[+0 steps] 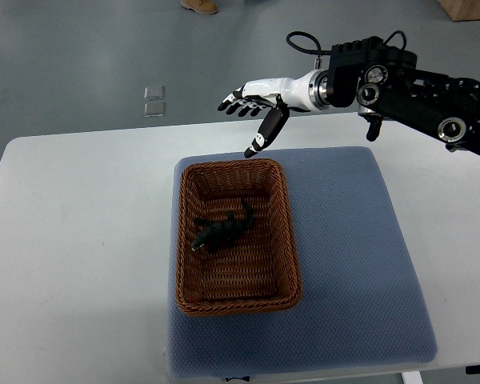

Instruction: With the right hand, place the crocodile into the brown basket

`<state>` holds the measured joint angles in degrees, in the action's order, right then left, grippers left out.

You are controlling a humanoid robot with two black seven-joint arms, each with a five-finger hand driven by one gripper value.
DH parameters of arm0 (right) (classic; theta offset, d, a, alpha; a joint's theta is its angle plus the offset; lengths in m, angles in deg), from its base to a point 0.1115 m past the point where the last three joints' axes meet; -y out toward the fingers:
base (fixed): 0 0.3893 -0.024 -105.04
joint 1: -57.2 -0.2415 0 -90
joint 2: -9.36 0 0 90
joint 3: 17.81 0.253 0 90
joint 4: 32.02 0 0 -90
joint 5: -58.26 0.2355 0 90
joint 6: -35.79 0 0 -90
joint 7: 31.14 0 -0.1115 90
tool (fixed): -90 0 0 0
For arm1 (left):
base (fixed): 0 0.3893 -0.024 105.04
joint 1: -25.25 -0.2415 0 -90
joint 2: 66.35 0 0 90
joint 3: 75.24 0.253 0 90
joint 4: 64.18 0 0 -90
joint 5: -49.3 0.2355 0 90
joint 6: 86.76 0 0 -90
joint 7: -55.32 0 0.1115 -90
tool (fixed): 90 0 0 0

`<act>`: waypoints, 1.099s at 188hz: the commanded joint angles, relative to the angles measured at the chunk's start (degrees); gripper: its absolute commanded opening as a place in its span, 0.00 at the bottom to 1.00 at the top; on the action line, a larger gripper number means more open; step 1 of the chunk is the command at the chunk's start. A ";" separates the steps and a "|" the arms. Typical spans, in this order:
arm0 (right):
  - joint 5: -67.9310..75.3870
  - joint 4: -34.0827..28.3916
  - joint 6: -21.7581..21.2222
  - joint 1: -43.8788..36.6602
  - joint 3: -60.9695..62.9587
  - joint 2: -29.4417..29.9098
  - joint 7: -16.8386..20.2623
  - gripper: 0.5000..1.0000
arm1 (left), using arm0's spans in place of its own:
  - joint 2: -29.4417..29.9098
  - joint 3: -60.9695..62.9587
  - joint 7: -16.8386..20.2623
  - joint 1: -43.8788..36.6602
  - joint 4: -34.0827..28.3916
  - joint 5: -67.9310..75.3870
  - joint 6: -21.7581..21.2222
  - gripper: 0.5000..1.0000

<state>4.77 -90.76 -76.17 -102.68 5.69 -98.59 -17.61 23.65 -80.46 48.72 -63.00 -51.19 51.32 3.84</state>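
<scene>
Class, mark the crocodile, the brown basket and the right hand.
crocodile (222, 230), top view, on its body.
brown basket (290, 240), top view, on its right wall.
right hand (262, 90), top view, on the white back of the hand.

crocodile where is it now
Top view: the crocodile lies inside the brown basket, left on the blue pad, nearer the camera than the open right hand.

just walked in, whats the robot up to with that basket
The robot's right hand hovers in the air beyond the far end of the brown basket, its fingers spread and holding nothing. The toy crocodile already lies inside the basket, which sits on a blue mat on the white table. So the placing looks done. The left arm is out of view.
</scene>
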 commanded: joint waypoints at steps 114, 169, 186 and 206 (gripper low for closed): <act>36.18 11.19 9.21 31.12 41.63 11.70 -23.11 0.83 | 0.00 0.21 0.00 0.00 0.03 -0.01 -0.61 1.00; 46.99 11.54 8.50 33.32 41.63 12.84 -23.11 0.86 | 0.00 0.21 0.00 0.00 0.11 0.08 -0.61 1.00; 47.25 11.54 8.59 34.02 41.54 12.84 -23.11 0.86 | 0.00 0.21 0.00 0.00 0.11 0.08 -0.61 1.00; 47.25 11.54 8.59 34.63 41.54 12.84 -23.20 0.86 | 0.00 0.29 0.00 0.00 0.11 0.08 -0.61 1.00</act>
<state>51.94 -79.22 -67.63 -68.57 47.26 -85.76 -40.74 23.65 -80.24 48.72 -63.00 -51.09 51.38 3.23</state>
